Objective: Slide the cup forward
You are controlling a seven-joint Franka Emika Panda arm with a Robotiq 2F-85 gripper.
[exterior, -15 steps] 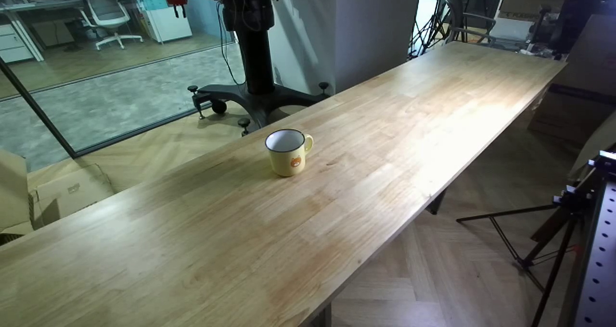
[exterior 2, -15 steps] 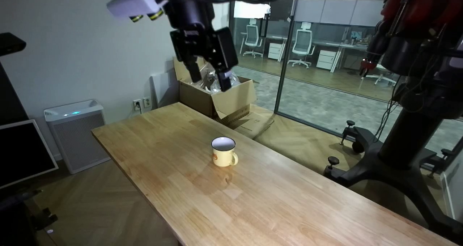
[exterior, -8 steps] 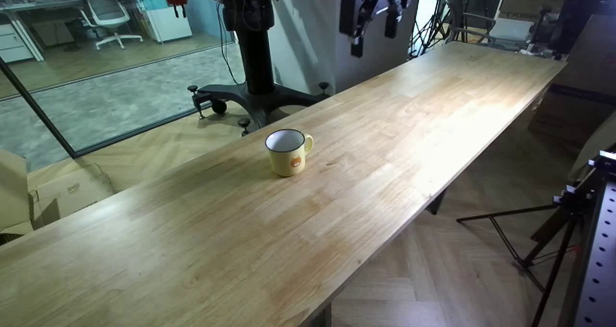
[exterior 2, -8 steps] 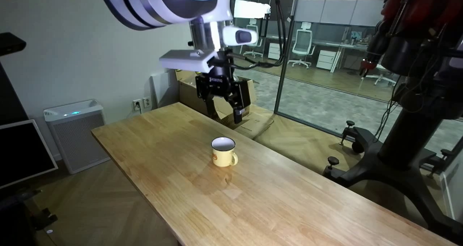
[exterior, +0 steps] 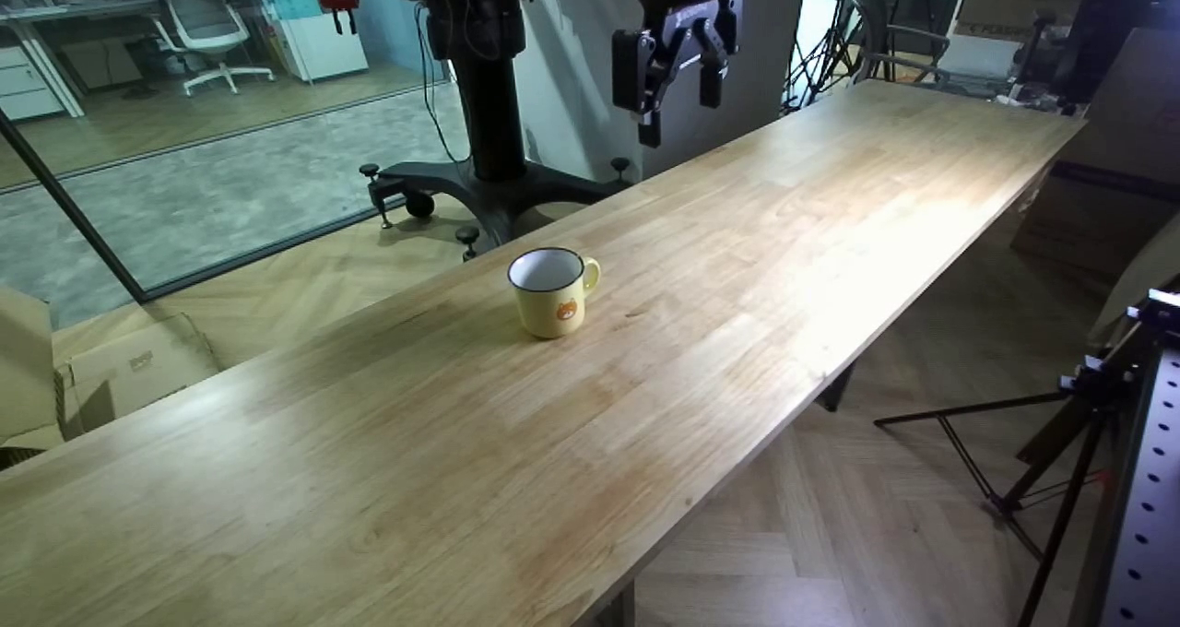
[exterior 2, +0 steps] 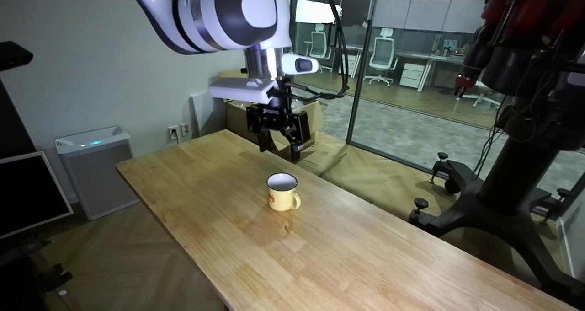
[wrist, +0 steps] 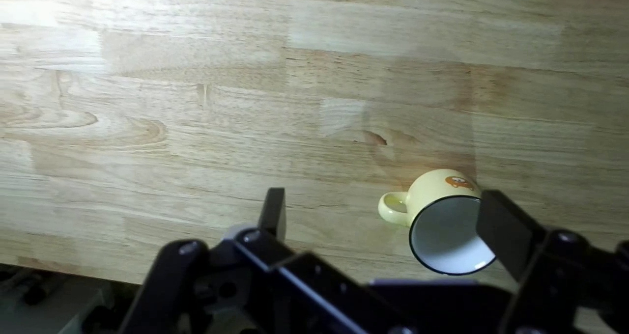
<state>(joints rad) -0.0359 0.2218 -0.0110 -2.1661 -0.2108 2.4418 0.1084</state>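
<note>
The cup (exterior: pixel 544 306) is a pale yellow mug with a dark rim line, a white inside and a small orange animal print. It stands upright on the wooden table and also shows in an exterior view (exterior 2: pixel 281 197). In the wrist view the cup (wrist: pixel 435 194) lies between the finger lines, partly covered by the right finger, with its handle to the left. My gripper (exterior: pixel 680 109) is open and empty. It hangs above the table, apart from the cup, in both exterior views (exterior 2: pixel 279 149). In the wrist view its fingers (wrist: pixel 383 199) are wide apart.
The long wooden table (exterior: pixel 461 443) has a back edge close to the cup. Behind it stand a black wheeled stand (exterior 2: pixel 516 183) with another robot and an open cardboard box (exterior 2: pixel 297 123). A tripod (exterior: pixel 1042 479) stands beyond the front edge.
My arm has come down into view, and the gripper has turned to point downward and moved lower toward the cup. In the last half second it sank slightly. The cup has not moved.
</note>
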